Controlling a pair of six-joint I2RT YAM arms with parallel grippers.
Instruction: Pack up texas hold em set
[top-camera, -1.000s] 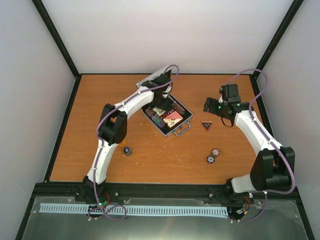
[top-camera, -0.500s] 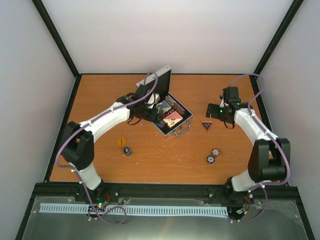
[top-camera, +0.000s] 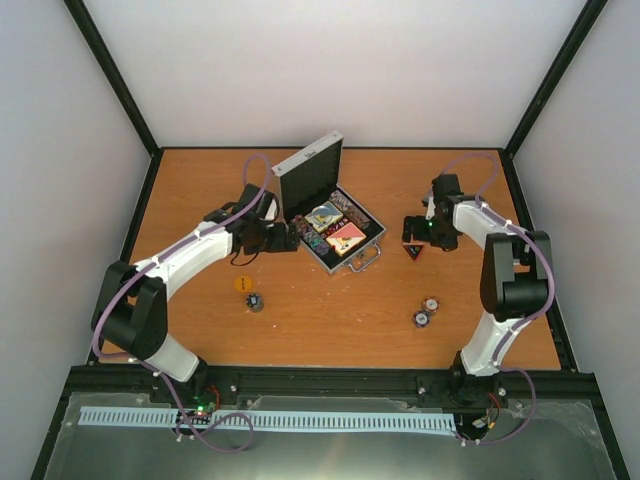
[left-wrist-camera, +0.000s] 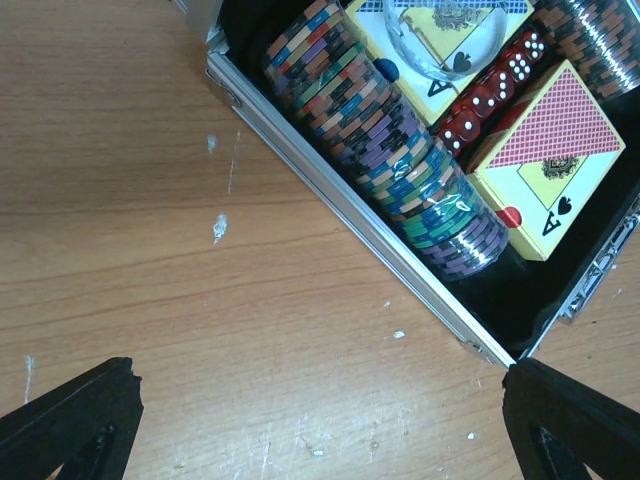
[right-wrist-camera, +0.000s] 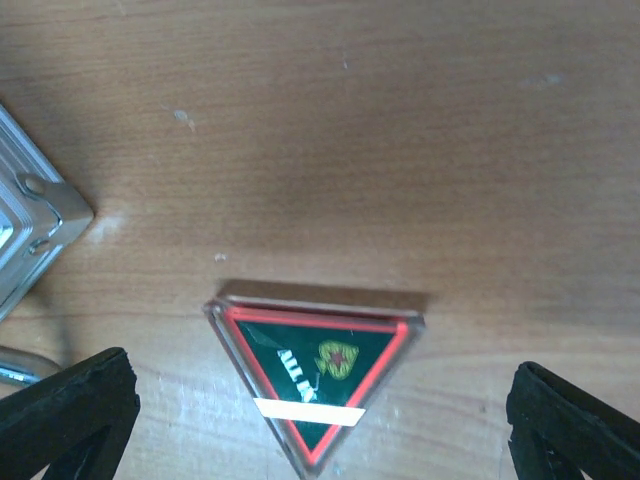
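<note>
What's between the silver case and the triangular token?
Only bare table. The right wrist view shows plain wood from the silver case's corner to the triangular token; the top view agrees.

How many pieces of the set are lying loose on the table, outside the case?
5: an orange disc and a dark round piece front-left of the case, the triangular token to its right, and two round pieces nearer, front-right. The arms may hide others.

One case (top-camera: 352, 250), two card boxes (top-camera: 346, 237), one triangular token (right-wrist-camera: 315, 375) — three loose chip piles (top-camera: 255, 301), one orange disc (top-camera: 241, 284).
</note>
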